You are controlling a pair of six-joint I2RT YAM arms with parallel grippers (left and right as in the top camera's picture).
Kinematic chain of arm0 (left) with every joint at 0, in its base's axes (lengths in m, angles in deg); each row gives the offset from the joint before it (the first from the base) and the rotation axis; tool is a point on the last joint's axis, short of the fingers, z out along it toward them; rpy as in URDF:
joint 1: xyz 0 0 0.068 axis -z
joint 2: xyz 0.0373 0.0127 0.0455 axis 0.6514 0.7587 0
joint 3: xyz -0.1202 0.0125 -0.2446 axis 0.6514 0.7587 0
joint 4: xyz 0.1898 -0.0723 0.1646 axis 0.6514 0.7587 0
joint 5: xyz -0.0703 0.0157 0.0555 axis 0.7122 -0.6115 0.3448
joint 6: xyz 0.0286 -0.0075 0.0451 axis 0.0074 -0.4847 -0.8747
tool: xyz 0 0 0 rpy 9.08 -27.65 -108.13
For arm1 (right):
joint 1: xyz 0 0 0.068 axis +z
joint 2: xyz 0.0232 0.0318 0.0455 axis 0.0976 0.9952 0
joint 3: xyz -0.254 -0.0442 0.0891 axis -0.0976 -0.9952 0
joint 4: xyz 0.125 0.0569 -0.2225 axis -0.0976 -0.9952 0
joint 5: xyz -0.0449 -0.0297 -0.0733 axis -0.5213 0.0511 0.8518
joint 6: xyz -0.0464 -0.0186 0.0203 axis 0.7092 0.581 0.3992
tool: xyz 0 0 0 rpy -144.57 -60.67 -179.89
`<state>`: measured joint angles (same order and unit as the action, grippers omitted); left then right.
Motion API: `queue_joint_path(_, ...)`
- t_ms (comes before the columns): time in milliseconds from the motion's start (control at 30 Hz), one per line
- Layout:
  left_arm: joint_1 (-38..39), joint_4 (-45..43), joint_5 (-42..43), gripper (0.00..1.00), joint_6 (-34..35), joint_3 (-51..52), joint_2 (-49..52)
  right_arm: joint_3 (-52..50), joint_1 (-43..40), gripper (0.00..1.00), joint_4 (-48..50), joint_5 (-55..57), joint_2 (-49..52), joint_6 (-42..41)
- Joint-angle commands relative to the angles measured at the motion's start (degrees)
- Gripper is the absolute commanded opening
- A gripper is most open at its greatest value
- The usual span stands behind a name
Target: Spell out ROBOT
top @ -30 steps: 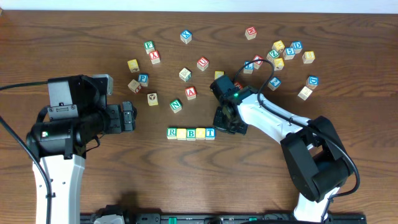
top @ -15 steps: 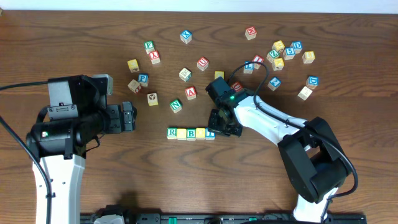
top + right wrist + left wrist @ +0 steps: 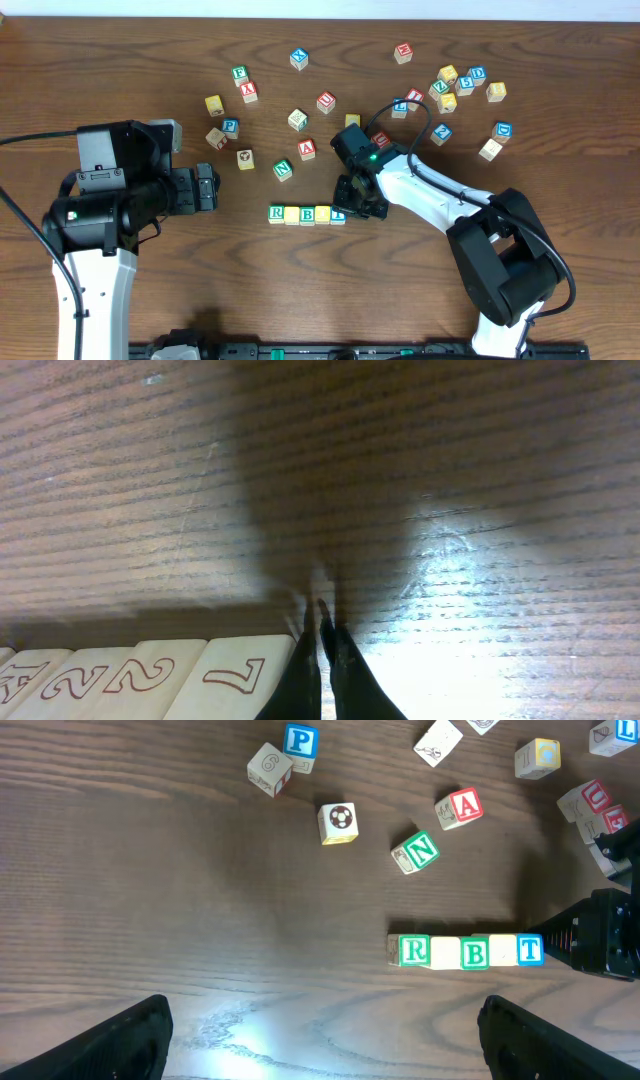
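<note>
Cube row [image 3: 307,214] just beside right claw [image 3: 322,622]

free: table [image 3: 300,290] below cube row [image 3: 307,214]; blocked: loose cubes [image 3: 283,170] above

Robotics lab (by the look), wooden table [image 3: 300,290], two robot arms [image 3: 430,195]

The wooden table [image 3: 150,60] bears one row of cubes [image 3: 300,214] and scattered alphabet cubes [image 3: 300,58].
</note>
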<state>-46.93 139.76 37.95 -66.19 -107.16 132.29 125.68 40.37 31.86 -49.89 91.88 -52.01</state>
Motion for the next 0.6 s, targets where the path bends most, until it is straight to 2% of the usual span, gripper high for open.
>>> queue_joint_path(0,-0.2,0.1,0.9,0.96,-0.8,-0.7,-0.1,-0.7,0.6,0.01,0.2,-0.4,1.1,0.4)
queue_joint_path(567,-0.2,0.1,0.9,0.96,-0.8,-0.7,-0.1,-0.7,0.6,0.01,1.1,-1.2,1.1,0.2)
